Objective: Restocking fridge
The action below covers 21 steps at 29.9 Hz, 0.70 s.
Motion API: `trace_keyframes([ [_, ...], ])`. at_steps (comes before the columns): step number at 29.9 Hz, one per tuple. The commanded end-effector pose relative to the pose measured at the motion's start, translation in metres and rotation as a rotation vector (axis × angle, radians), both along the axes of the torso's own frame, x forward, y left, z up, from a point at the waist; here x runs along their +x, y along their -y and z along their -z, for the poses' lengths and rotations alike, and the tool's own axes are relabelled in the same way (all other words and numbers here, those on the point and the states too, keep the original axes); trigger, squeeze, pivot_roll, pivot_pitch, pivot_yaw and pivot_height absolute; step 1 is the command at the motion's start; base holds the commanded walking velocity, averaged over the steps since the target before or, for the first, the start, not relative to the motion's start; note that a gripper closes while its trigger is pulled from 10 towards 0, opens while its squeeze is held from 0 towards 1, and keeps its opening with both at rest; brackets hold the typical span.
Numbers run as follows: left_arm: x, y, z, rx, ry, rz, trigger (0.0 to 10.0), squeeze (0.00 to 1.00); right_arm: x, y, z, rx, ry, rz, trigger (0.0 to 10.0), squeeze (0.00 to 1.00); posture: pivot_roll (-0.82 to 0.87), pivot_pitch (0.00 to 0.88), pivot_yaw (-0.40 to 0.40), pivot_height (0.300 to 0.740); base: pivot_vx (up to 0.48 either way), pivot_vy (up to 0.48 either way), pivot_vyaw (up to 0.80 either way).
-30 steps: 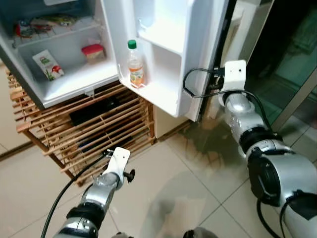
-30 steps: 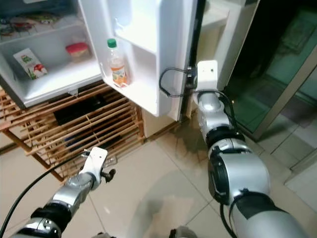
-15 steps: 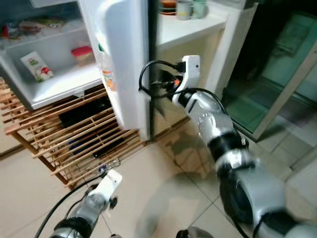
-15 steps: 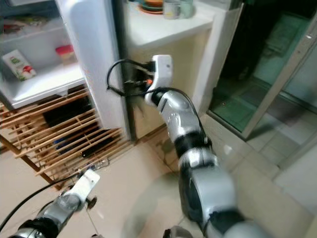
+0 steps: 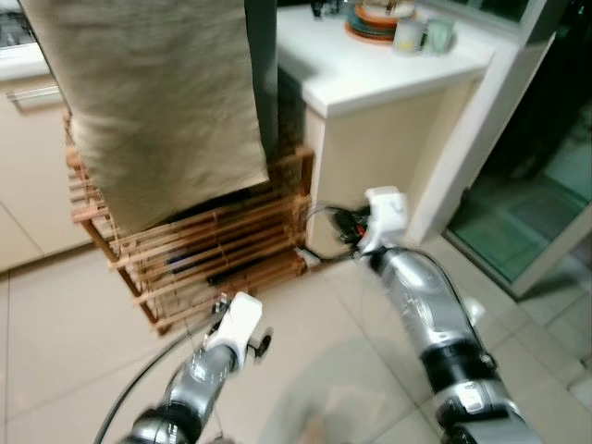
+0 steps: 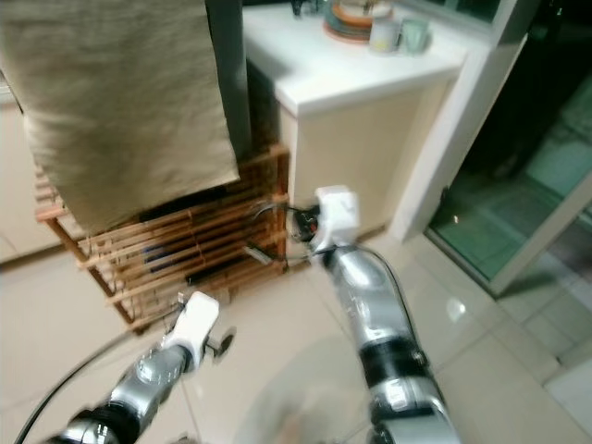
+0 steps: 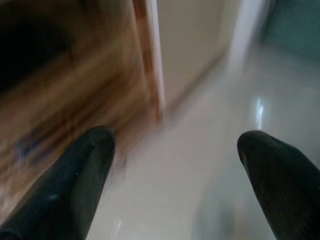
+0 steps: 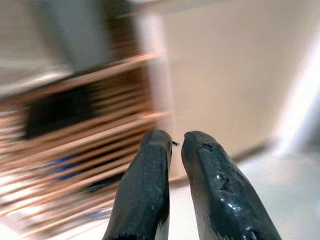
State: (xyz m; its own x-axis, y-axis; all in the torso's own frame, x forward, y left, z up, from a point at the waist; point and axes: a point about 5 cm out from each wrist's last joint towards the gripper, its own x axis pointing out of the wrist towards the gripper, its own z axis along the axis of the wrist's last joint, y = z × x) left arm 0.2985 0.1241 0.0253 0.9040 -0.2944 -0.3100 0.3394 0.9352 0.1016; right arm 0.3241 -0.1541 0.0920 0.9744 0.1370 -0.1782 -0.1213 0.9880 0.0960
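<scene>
Grey fridge (image 5: 264, 65), beige cloth (image 5: 157, 102) draped over front, door shut, sits on slatted wooden rack (image 5: 213, 250). Right claw (image 8: 172, 145) fingers together, nearer, by rack's right edge; fridge above-left of it. Left claw (image 7: 175, 150) apart, low over floor.

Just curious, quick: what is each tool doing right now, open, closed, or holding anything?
Left tool: open, holding nothing.
Right tool: closed, holding nothing.

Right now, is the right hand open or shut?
Shut: in the right wrist view the right hand has its two black fingers nearly touching, holding nothing.
</scene>
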Motion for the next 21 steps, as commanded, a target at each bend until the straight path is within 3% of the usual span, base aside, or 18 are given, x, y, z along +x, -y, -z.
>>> trace_keyframes([
  [1,0.017,0.011,-0.042,-0.103,0.153,0.005,10.0,0.0,-0.003,0.011,-0.011,-0.056,0.074,0.095,10.0,0.0,-0.07,0.0,0.001,0.714,0.0,0.0,0.0],
  [2,0.021,0.014,-0.059,-0.151,0.209,0.002,10.0,0.0,-0.006,0.017,-0.008,-0.074,0.093,0.138,10.0,0.0,-0.08,0.0,0.004,0.714,0.0,0.0,0.0],
  [3,0.021,0.014,-0.059,-0.151,0.209,0.002,10.0,0.0,-0.006,0.017,-0.008,-0.074,0.093,0.138,10.0,0.0,-0.08,0.0,0.004,0.714,0.0,0.0,0.0],
  [4,0.028,0.018,-0.088,-0.212,0.298,0.006,10.0,0.0,-0.013,0.026,-0.005,-0.109,0.131,0.192,10.0,0.0,-0.09,0.0,0.008,0.714,0.0,0.0,0.0],
  [5,0.03,0.02,-0.098,-0.241,0.331,0.009,10.0,0.0,-0.016,0.029,-0.003,-0.132,0.142,0.212,10.0,0.0,-0.09,0.0,0.009,0.714,0.0,0.274,0.0],
  [9,0.032,0.028,-0.116,-0.2,0.406,0.064,10.0,0.0,-0.023,0.034,0.006,-0.156,0.127,0.254,10.0,0.0,-0.1,0.0,0.01,0.714,0.225,0.35,-0.56],
  [11,0.033,0.032,-0.124,-0.216,0.394,0.069,10.0,0.0,-0.024,0.036,0.006,-0.169,0.134,0.284,10.0,0.01,-0.1,0.0,0.011,0.714,0.341,0.338,-0.7],
  [17,0.035,0.028,-0.121,-0.206,0.353,0.04,10.0,0.0,-0.023,0.041,-0.001,-0.19,0.185,0.339,10.0,0.07,-0.11,0.0,0.007,0.714,0.343,0.336,-0.7],
  [18,0.035,0.028,-0.12,-0.207,0.345,0.035,10.0,0.0,-0.023,0.043,-0.002,-0.196,0.19,0.353,10.0,0.28,-0.11,0.0,0.006,0.714,0.345,0.334,-0.71],
  [19,0.035,0.028,-0.118,-0.201,0.341,0.035,10.0,0.0,-0.023,0.045,-0.002,-0.201,0.192,0.364,10.0,0.28,-0.11,0.0,0.004,0.714,0.345,0.334,-0.71],
  [20,0.034,0.028,-0.117,-0.195,0.338,0.036,10.0,0.0,-0.023,0.046,-0.003,-0.202,0.194,0.371,10.0,0.53,-0.11,0.0,0.004,0.714,0.345,0.334,-0.7],
  [21,0.034,0.029,-0.115,-0.191,0.332,0.036,10.0,0.0,-0.023,0.048,-0.003,-0.208,0.198,0.382,10.0,1.0,-0.11,0.0,0.002,0.714,0.345,0.334,-0.69],
])
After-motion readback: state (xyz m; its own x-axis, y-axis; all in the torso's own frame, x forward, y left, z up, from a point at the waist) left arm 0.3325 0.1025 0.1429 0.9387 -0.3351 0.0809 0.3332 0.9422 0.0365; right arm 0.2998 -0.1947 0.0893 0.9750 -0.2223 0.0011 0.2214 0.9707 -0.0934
